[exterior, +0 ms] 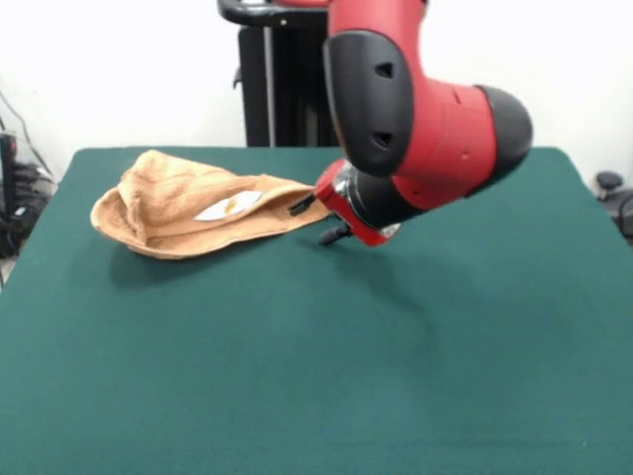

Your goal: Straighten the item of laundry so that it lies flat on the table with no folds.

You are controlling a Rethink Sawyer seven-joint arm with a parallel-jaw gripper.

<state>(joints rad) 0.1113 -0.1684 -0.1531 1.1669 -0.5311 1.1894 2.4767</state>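
The item of laundry [183, 205] is a light orange-tan terry towel lying crumpled and folded over on itself at the far left of the dark green table [326, 376]. Its white label [226, 207] shows on top. The towel's right corner tapers to a point that reaches the gripper [302, 205]. The gripper is low over the table, right at that corner, and its two black fingers show spread open beyond the red and black wrist [361, 208]. I cannot see whether it holds the corner.
The big red arm [425, 119] comes down from the top middle and hangs over the far centre of the table. The black pedestal [277, 89] stands behind the far edge. Dark clutter shows past the left and right table edges.
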